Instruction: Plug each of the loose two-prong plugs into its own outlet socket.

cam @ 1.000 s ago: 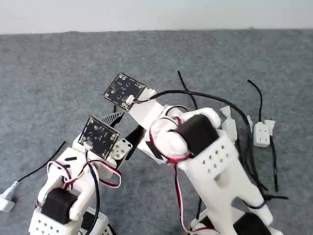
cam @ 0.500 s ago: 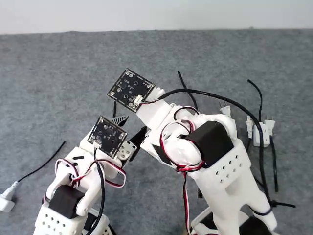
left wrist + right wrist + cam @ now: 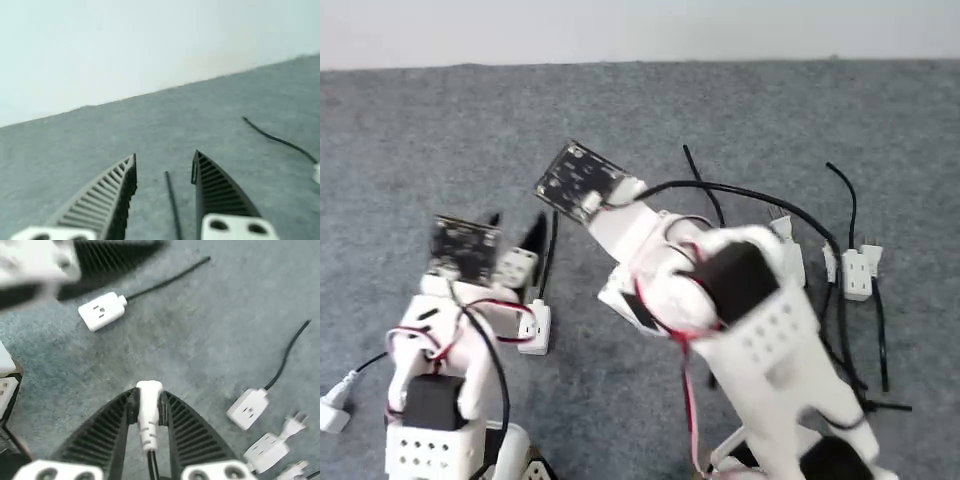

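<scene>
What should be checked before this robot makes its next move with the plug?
1. The plug held firmly in the right hand: ok.
2. Prongs straight and pointing outward: cannot tell, they are hidden.
3. A free socket in sight: ok, it lies face up on the carpet.
4. The plug lined up with the socket: not ok, they are well apart.
5. The left hand open and empty: ok.

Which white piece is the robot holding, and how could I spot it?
On the grey table, find the right gripper with black ribbed fingers. The plug is the slim white piece clamped between them; the boxy white sockets nearby lie free on the table.
</scene>
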Motion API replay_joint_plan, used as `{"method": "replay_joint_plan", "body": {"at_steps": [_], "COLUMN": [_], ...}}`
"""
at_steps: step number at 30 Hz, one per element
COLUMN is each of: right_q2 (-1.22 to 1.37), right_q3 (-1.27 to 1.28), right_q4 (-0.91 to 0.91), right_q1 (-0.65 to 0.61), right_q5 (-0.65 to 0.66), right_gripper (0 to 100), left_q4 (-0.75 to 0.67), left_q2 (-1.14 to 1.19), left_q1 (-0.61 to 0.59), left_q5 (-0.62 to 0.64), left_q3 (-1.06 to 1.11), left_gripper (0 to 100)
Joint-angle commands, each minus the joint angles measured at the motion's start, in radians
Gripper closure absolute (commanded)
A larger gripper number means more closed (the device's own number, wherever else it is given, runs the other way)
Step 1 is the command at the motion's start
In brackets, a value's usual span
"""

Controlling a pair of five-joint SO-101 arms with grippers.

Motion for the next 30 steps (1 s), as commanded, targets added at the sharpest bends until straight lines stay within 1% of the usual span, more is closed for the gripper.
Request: {"method": "replay_joint_plan", "body": {"at_steps": [1,4,6,9,13,18,21,24,28,30], "right_q2": [0.122,0.222,0.278,0.344,0.430,0.581,0.664,0.731,0.797,0.826], "right_q3": [-0.043,-0.048,-0.048,-0.048,-0.048,-0.048,-0.080,-0.158,-0.273,-0.324], "right_q4": [-0.025,-0.096,-0.153,-0.249,-0.367,-0.461,-0.490,-0.464,-0.398,-0.360], "right_q1": [0.004,-0.019,-0.044,-0.062,-0.114,-0.171,-0.170,-0.170,-0.189,-0.213], "right_q5": [-0.069,-0.132,-0.203,-0.356,-0.497,-0.680,-0.723,-0.767,-0.876,-0.888], "right_gripper": [99.1,99.1,99.1,99.1,99.1,99.1,99.1,99.1,99.1,99.1], "left_q4": [0.029,0.094,0.120,0.114,0.075,0.057,0.060,0.061,0.092,0.114], "left_q2": [0.002,0.002,0.002,0.002,0.000,0.000,0.000,0.000,0.000,-0.002], "left_q1": [-0.133,-0.245,-0.342,-0.476,-0.580,-0.654,-0.677,-0.687,-0.687,-0.687], "left_q5": [0.020,0.020,0.020,0.031,0.046,0.044,0.044,0.046,0.048,0.048], "left_q3": [-0.110,-0.174,-0.202,-0.211,-0.217,-0.216,-0.216,-0.213,-0.217,-0.229], "left_gripper": [81,81,81,81,81,81,81,81,81,81]}}
